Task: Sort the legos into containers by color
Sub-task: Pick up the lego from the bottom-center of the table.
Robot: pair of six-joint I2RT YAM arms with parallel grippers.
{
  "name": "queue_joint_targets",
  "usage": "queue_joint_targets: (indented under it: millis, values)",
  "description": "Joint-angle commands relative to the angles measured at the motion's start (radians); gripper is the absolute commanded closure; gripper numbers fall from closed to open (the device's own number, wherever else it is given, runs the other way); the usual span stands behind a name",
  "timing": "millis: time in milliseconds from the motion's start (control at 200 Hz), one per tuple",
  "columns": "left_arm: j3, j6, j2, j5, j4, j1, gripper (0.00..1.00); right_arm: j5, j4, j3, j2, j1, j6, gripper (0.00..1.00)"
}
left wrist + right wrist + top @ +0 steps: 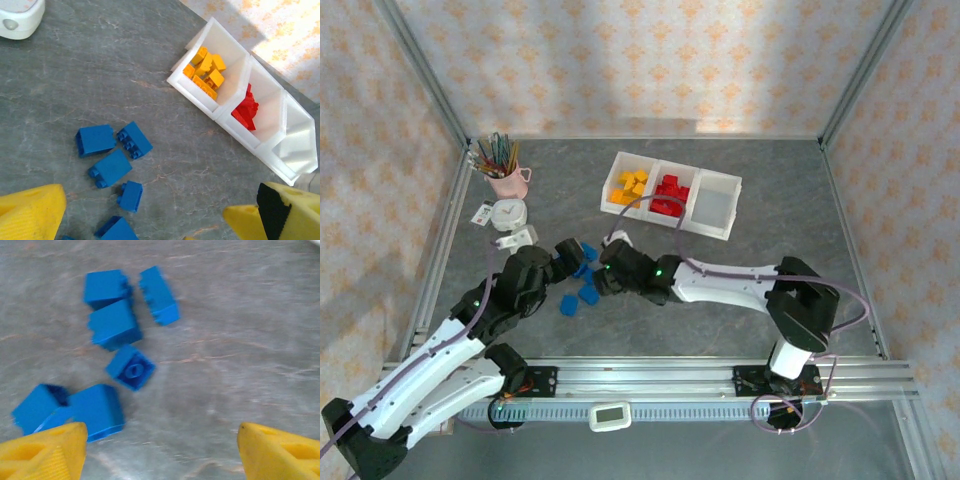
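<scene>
Several blue legos (582,278) lie loose on the grey table between my two grippers. My left gripper (563,256) hangs open just left of them; its wrist view has the blue legos (111,167) ahead of the spread yellow fingers (31,212). My right gripper (162,455) is open too, nothing between its fingers, with a blue lego (97,410) beside its left finger. The containers (720,178) sit at the back: yellow legos (630,186) in the left bin, red legos (670,193) in the middle, and the right bin (295,145) is bare.
A pink cup of pencils (505,175), a white round timer (507,212) and a flat white card are at the back left. Metal frame rails border the table on all sides.
</scene>
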Motion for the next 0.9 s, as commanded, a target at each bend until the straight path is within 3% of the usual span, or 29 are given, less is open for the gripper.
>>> queue_joint_targets:
  millis: [0, 110, 415, 896]
  values:
    - [-0.022, -0.052, -0.047, -0.049, -0.081, 0.013, 0.01, -0.013, 0.076, -0.004, 0.058, 0.035, 0.022, 0.22]
    - [-0.025, -0.074, -0.070, -0.058, -0.112, 0.013, 0.01, -0.063, 0.113, -0.006, 0.109, 0.060, -0.010, 0.24]
    - [-0.040, -0.109, -0.112, -0.078, -0.136, 0.013, 0.01, -0.034, 0.136, 0.050, 0.225, 0.071, -0.073, 0.32]
    - [-0.038, -0.108, -0.112, -0.072, -0.125, 0.014, 0.01, -0.016, 0.162, 0.099, 0.297, 0.071, -0.153, 0.60]
